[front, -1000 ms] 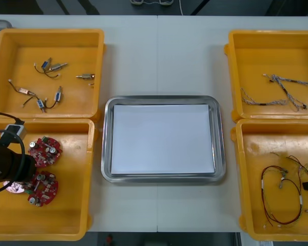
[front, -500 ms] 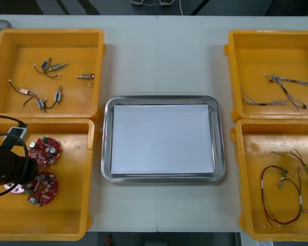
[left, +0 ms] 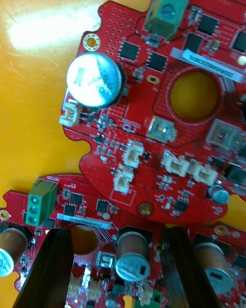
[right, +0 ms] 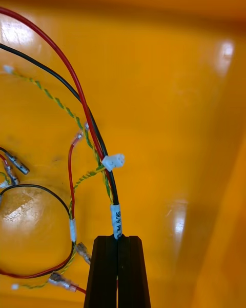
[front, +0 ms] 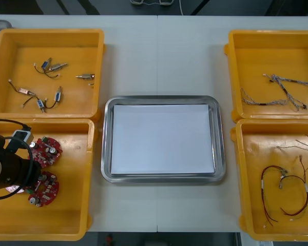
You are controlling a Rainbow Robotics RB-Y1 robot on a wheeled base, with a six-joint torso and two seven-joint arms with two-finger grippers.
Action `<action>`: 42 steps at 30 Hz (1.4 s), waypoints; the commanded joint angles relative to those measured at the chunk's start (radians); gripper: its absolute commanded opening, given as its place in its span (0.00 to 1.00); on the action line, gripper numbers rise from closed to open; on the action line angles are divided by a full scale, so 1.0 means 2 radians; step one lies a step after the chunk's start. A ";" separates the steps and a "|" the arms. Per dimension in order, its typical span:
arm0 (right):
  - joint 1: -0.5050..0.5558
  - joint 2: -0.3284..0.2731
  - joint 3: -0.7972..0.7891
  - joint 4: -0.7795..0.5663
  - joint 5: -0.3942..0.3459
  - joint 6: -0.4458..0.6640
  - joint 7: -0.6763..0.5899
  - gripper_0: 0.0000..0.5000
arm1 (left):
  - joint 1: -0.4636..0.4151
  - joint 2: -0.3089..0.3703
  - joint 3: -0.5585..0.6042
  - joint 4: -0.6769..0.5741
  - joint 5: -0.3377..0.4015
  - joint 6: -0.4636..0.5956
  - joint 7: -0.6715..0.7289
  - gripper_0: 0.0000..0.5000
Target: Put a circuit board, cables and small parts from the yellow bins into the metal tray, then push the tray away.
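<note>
Left tool (left: 111, 238) spread wide over a red circuit board (left: 77, 200); right tool (right: 118, 241) pinched tight on the red and black cable (right: 116, 220), at its white tag, over a yellow bin (right: 174, 82).

The bins (front: 15, 56) were yellow. The tray (front: 163, 98) had a shiny silver rim and was white inside. The table (front: 164, 56) was pale grey. The circuit boards (front: 46, 150) were red, with green blocks, little white plugs, black squares and silver round cans on them. The small metal parts (front: 85, 76) were grey, some with a bit of blue. The twisted cable (front: 282, 79) in the far right bin looked pale grey and white. The red and black cable (right: 100, 143) had a white tag with dark letters. Beside it ran a thin wire (right: 51, 96) twisted yellow and green. The fingers of the left gripper (left: 113, 231) and the right gripper (right: 118, 239) were black.
</note>
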 commanded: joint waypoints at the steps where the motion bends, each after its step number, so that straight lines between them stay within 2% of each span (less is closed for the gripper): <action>1: -0.009 -0.017 -0.040 -0.035 -0.011 0.039 0.019 0.00 | 0.015 0.003 -0.012 0.003 -0.006 -0.012 -0.033 0.99; 5: -0.024 -0.017 -0.059 -0.058 -0.016 0.091 0.016 0.00 | 0.014 0.004 -0.012 0.002 -0.006 -0.012 -0.034 0.97; 7: -0.032 -0.017 -0.067 -0.067 -0.019 0.114 0.015 0.00 | 0.015 0.004 -0.012 0.002 -0.005 -0.012 -0.034 0.88; 9: -0.041 -0.017 -0.076 -0.078 -0.021 0.140 0.014 0.00 | 0.015 0.004 -0.013 0.002 -0.005 -0.013 -0.034 0.75; 10: -0.048 -0.017 -0.079 -0.085 -0.022 0.156 0.012 0.00 | 0.015 0.004 -0.013 0.002 -0.004 -0.014 -0.033 0.62; 11: -0.053 -0.017 -0.082 -0.090 -0.022 0.167 0.011 0.00 | 0.015 0.004 -0.012 0.002 -0.003 -0.014 -0.034 0.53; 14: -0.075 -0.017 -0.089 -0.105 -0.024 0.207 0.005 0.00 | 0.014 0.004 -0.013 0.001 -0.003 -0.016 -0.032 0.05; 15: -0.082 -0.016 -0.091 -0.108 -0.025 0.219 0.004 0.00 | 0.014 0.004 -0.013 0.001 -0.003 -0.016 -0.032 0.01; 19: -0.113 -0.016 -0.096 -0.119 -0.028 0.261 -0.001 0.00 | 0.013 0.004 -0.012 0.001 -0.002 -0.017 -0.032 0.00; 26: -0.153 -0.017 -0.105 -0.135 -0.038 0.261 -0.009 0.00 | 0.012 0.010 -0.006 -0.003 0.004 -0.014 -0.032 0.00; 29: -0.156 -0.017 -0.107 -0.144 -0.043 0.261 -0.012 0.00 | 0.012 0.019 0.006 -0.014 0.022 -0.005 -0.031 0.00; 34: -0.156 -0.017 -0.108 -0.164 -0.049 0.261 -0.022 0.00 | 0.004 0.030 0.049 -0.053 0.061 0.053 -0.030 0.00; 42: -0.157 -0.017 -0.112 -0.198 -0.058 0.261 -0.042 0.00 | -0.017 0.038 0.099 -0.112 0.082 0.156 -0.028 0.00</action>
